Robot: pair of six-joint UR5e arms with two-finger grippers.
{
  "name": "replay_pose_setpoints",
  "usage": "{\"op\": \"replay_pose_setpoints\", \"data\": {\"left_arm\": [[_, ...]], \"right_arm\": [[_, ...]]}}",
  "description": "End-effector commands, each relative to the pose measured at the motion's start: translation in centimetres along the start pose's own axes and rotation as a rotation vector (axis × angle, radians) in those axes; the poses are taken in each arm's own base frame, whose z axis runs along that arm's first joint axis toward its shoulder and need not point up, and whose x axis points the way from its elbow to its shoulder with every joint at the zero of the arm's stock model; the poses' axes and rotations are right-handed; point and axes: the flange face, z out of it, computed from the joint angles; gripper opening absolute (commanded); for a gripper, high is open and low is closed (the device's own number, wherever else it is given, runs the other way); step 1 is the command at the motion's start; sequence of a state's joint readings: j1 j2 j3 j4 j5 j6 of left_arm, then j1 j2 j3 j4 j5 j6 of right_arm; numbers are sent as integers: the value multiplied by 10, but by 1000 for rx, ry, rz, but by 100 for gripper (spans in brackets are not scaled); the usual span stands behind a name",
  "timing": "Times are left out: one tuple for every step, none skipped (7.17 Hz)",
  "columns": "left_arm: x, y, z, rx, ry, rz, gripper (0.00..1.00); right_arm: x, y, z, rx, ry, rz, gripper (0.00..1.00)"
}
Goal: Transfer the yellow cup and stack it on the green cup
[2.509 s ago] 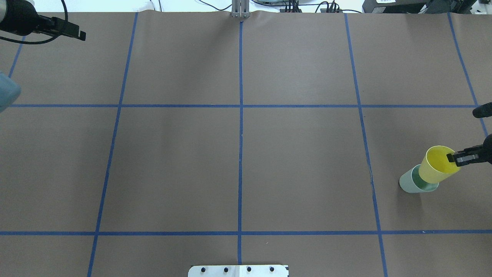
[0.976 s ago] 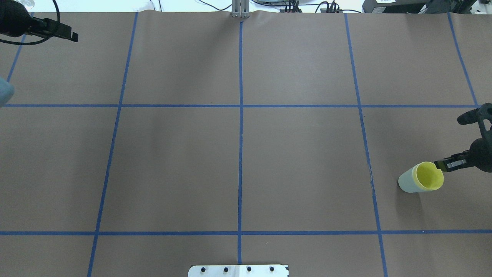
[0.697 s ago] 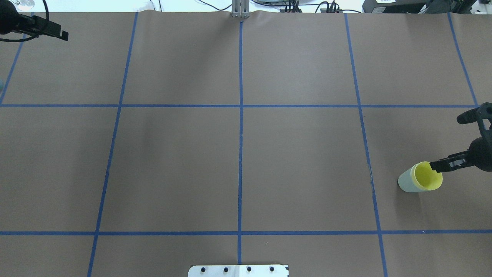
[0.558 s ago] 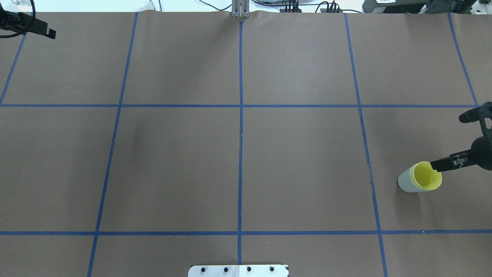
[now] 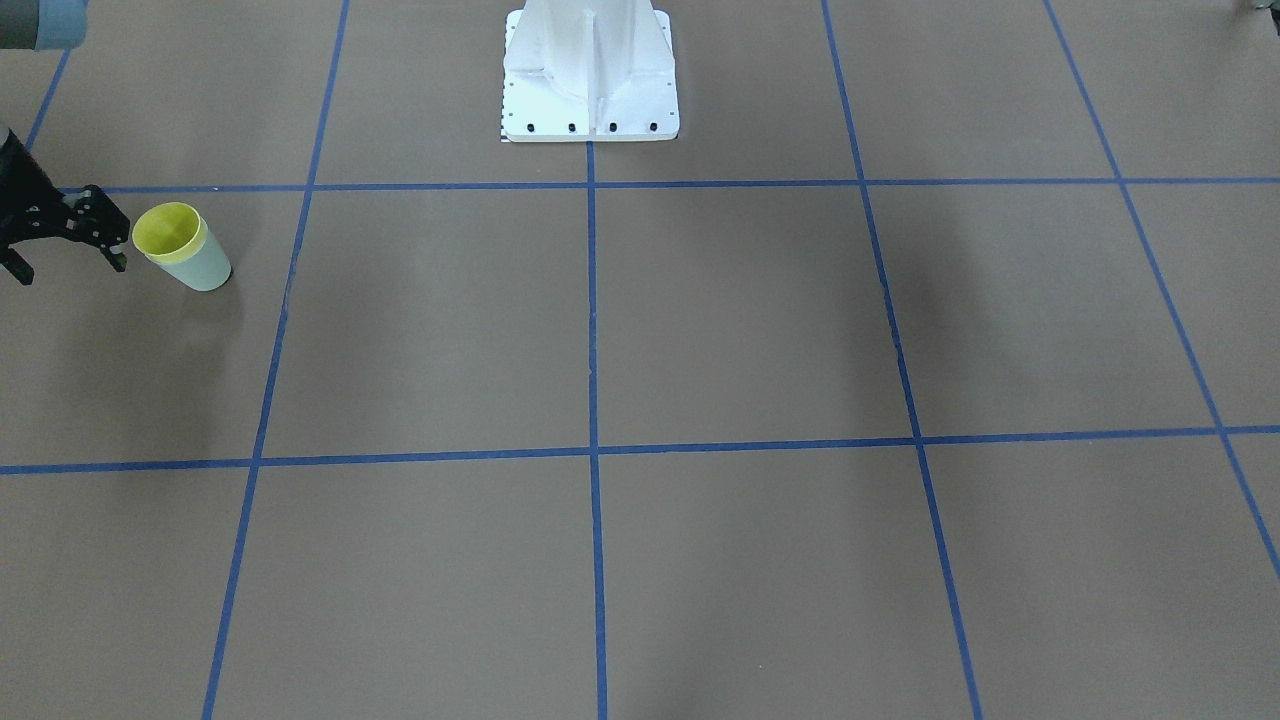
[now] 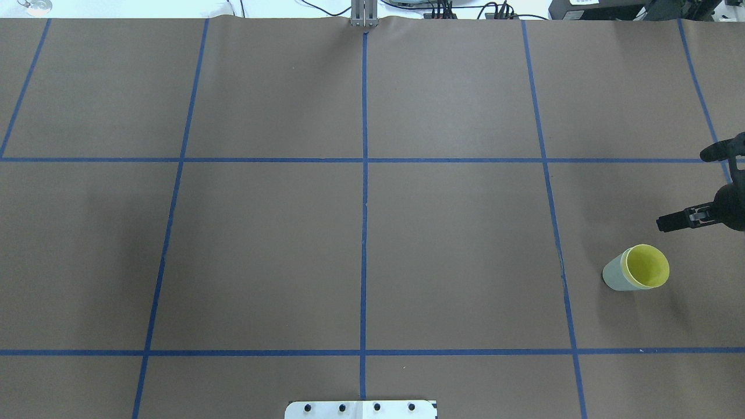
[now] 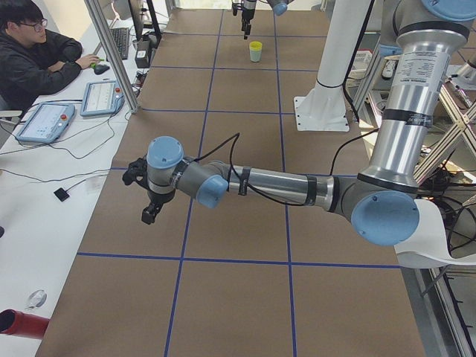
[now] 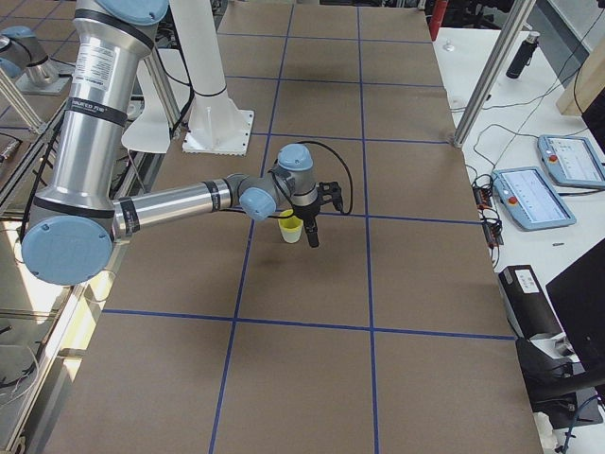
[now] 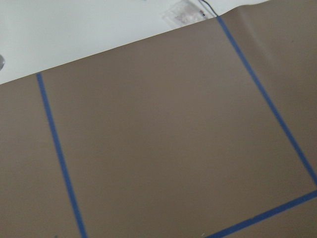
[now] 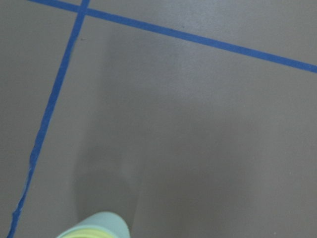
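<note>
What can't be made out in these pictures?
Inside the green cup: hidden by the yellow cup nested in it.
Whether the left gripper is open: seen only in the left side view.
Whether the right gripper is open: fingers overlap from overhead, small in front view.
Both cups: cut off by the right wrist view's bottom edge.

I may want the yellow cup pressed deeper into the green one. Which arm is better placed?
Right. The right gripper hangs beside the yellow cup nested in the green cup; the left gripper is at the table's opposite end.
</note>
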State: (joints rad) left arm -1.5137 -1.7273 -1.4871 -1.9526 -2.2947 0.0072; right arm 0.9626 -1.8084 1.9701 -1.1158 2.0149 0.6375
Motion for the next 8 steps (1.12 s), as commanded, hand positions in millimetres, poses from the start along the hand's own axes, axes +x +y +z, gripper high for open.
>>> {"op": "replay_pose_setpoints", "data": {"left_arm": [[-29,41,11,-52,-41,-48,100],[-37,55,17,-67,-71,-57,100],[-42,65,22,-85,-82,-74,100],[-48,79,29,-111,-81,-93,100],[-49,81,29,-114,-75,-93,100],[-48,82,28,-138,-67,-114,100],[-46,85,27,-175,-63,-141,100],[-47,92,28,-184,-37,-132,100]], "right_arm": [[68,-18,-19,18,15,1,100],[120,-37,-24,-8,-12,-26,100],[162,-50,-29,-40,-33,-58,100],[200,-49,-37,-71,-52,-43,100],[224,-39,-46,-107,-90,9,100],[233,-38,-55,-129,-126,71,100],[237,-33,-57,-133,-157,94,100],[241,-29,-58,-130,-160,97,100]]}}
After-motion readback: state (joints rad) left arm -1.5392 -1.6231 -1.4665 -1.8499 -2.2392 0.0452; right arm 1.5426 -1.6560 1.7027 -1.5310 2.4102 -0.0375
